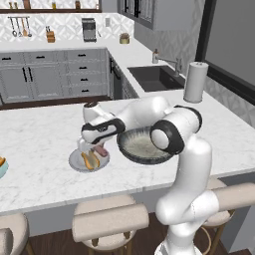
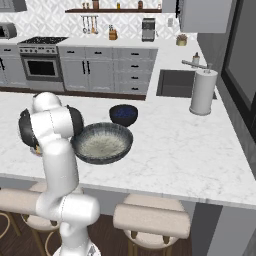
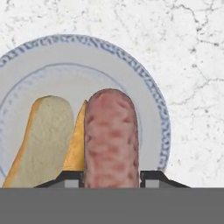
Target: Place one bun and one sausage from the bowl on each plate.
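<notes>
You get even, bright, rendered light with no glare anywhere. The marble bench point(image 1: 45, 144) reads pale and nearly shadowless. Both base views look slightly soft and low in detail. In the hand view the sausage point(image 3: 111, 140) shows mottled, blurry texture up close.

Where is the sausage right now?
In the hand view the sausage sits between the gripper fingertips, over the blue-rimmed white plate and right beside the bun, which lies on that plate.
</notes>
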Robot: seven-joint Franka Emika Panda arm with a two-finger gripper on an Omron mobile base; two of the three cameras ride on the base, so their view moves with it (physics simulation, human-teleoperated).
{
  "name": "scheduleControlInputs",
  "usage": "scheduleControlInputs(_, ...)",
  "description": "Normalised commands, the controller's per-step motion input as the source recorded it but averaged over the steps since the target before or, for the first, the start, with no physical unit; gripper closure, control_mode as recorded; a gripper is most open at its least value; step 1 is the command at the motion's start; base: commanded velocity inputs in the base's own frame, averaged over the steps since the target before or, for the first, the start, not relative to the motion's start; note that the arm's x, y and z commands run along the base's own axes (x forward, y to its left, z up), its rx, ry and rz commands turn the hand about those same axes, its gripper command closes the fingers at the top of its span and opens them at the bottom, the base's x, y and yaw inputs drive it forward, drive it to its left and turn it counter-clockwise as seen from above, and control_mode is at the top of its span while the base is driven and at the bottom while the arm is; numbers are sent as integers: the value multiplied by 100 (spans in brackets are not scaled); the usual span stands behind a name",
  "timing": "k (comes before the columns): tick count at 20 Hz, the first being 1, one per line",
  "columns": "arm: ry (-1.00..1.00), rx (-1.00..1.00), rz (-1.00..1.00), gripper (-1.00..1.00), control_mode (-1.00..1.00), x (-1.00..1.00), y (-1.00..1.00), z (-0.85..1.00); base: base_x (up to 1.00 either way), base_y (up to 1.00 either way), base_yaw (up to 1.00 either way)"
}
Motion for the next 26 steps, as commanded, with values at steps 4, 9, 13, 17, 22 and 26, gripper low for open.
scheduleControlInputs(4,0,0,0,-100,-100,10,0,0,0,0,0)
scheduleControlInputs(9,-4,4,-2,-100,-100,-7,-25,27,0,0,0)
scheduleControlInputs(13,-37,25,-9,-100,-100,-100,-100,100,0,0,0)
scheduleControlInputs(17,-44,28,-8,-100,-100,-100,-100,100,0,0,0)
scheduleControlInputs(22,-45,25,-7,-100,-100,-100,-99,100,0,0,0)
scheduleControlInputs(26,-46,25,-12,-100,-100,-100,-79,100,0,0,0)
